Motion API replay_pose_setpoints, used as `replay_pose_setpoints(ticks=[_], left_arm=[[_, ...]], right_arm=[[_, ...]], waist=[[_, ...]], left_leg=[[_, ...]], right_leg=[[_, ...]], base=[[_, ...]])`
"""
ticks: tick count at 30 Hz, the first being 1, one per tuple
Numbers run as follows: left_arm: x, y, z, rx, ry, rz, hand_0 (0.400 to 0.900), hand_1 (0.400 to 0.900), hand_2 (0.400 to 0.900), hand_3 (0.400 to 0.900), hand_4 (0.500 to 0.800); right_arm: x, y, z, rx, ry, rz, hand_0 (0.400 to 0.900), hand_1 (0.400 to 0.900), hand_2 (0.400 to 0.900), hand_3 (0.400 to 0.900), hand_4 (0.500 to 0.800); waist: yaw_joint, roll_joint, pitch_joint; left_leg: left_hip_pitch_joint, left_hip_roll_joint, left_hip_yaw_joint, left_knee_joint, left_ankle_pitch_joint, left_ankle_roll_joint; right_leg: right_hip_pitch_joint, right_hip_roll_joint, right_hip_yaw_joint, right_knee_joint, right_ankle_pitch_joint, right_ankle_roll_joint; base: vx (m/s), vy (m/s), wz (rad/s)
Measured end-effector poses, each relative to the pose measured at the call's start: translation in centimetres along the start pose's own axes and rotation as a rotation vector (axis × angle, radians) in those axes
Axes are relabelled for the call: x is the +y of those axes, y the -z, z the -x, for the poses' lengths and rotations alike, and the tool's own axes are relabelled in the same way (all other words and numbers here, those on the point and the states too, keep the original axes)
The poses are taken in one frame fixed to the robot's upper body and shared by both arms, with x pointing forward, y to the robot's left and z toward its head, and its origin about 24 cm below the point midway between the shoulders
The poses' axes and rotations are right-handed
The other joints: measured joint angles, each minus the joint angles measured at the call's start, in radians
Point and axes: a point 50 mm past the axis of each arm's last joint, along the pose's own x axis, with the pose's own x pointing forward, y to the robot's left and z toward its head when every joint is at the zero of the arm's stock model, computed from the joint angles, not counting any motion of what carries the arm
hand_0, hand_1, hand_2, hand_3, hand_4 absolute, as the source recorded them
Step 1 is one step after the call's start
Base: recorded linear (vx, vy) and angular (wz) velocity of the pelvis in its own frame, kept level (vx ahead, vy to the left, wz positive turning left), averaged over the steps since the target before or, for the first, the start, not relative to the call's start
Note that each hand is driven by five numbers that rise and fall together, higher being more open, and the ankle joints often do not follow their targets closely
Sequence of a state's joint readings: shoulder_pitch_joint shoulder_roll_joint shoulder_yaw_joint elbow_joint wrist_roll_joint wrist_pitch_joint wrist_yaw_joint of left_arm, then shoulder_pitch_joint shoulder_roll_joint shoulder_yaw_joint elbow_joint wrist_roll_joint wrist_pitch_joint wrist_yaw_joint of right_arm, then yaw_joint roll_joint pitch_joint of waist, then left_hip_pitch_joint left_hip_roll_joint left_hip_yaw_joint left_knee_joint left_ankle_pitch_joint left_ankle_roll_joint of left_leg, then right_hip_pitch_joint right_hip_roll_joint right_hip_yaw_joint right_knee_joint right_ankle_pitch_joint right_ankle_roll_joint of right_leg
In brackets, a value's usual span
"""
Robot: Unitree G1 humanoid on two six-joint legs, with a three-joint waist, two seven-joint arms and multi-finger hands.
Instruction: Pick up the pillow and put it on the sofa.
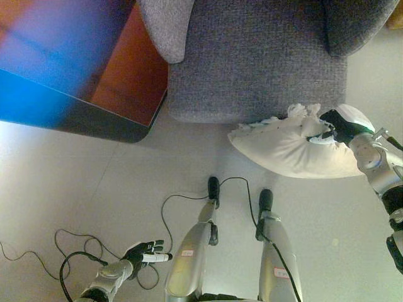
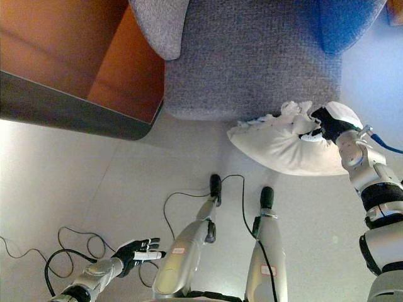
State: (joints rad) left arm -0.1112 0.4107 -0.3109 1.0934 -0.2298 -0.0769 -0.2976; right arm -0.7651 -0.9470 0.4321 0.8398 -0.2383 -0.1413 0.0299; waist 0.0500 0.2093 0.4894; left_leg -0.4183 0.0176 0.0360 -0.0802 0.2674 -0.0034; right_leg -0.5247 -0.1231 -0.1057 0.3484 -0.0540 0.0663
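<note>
The soft, cream-white fabric pillow [image 1: 293,149] is held by the right hand [image 1: 339,126], whose dark fingers are curled into its bunched, ruffled upper edge. From that hand the pillow hangs leftward and slightly below, its far corner drooping just in front of the front edge of the grey woven-fabric sofa seat [image 1: 252,56]; whether its underside touches the pale floor [image 1: 94,182] cannot be told. The seat lies beyond the hand and to its left, between two rounded grey armrests [image 1: 165,25]. The pillow is judged light, limp and easily deformed, so it sags away from a one-sided grip. Cloth gathered at the edge is likely to hold, though a fuller grasp nearer the middle would steady it. The left hand [image 1: 146,253] is kept low and well apart, fingers relaxed and spread, holding nothing.
</note>
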Motion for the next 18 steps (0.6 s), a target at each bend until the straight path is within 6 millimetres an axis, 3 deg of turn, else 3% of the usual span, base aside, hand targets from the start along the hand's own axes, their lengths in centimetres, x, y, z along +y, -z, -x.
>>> replay_pose_setpoints(ticks=[7, 18], left_arm=[[0.2, 1.9, 0.6, 0.064, -0.014, 0.035, 0.9, 0.9, 0.9, 0.9, 0.8], [0.8, 3.6, 1.2, 0.144, -0.028, 0.057, 0.9, 0.9, 0.9, 0.9, 0.8]], right_arm=[[1.0, -0.8, 0.7, -0.071, -0.105, 0.036, 0.4, 0.4, 0.4, 0.4, 0.5], [2.2, -1.6, 1.3, -0.14, -0.256, 0.048, 0.4, 0.4, 0.4, 0.4, 0.5]], waist=[[-0.021, -0.062, -0.011], [-0.015, -0.162, -0.076]], left_leg=[[0.105, 0.012, -0.006, 0.0, -0.029, 0.001], [0.198, 0.012, -0.007, 0.0, -0.069, -0.004]], right_leg=[[0.173, 0.022, -0.018, -0.133, 0.032, 0.002], [0.377, 0.03, -0.038, -0.355, 0.107, 0.011]], base=[[0.08, 0.016, 0.03], [0.08, 0.031, 0.02]])
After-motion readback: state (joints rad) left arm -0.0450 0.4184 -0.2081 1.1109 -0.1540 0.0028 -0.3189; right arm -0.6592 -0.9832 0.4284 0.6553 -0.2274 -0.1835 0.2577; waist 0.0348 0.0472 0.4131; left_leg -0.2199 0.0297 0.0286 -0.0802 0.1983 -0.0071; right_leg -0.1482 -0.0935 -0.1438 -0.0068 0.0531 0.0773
